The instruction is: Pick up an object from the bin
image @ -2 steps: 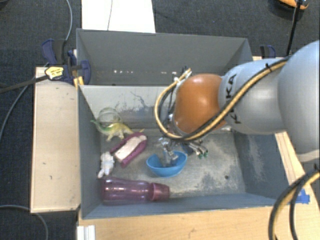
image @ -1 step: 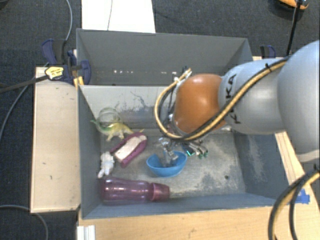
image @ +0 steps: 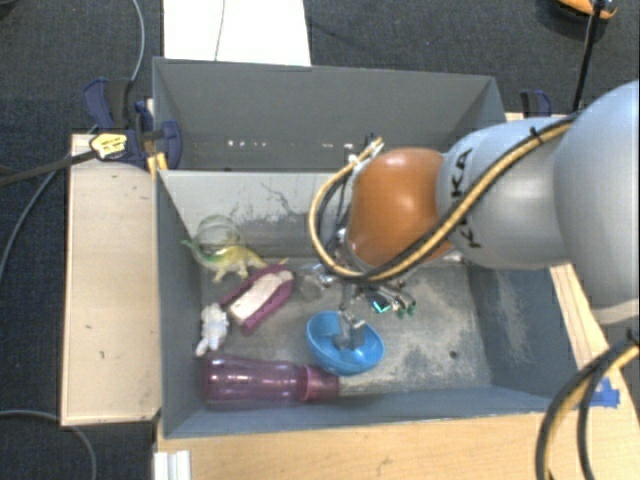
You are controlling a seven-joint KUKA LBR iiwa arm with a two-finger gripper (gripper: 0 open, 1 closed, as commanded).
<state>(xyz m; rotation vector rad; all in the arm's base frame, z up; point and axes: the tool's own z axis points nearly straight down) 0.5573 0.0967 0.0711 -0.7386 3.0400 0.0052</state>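
1. Camera view looks down on the grey metal bin. The arm's orange wrist cover hangs over the middle of the floor, and the jaws point straight down into a small round blue plastic bowl.
2. That vertical stance probably suits a grip on the bowl's rim or wall. I cannot tell whether the jaws stand wide or narrow, nor whether they touch it.
3. The bowl sits mouth up near the front wall, shallow, glossy and bright blue. It is just beside one end of a purple plastic bottle lying along that wall.
4. A maroon-and-pale oblong packet lies apart, toward the view's left.
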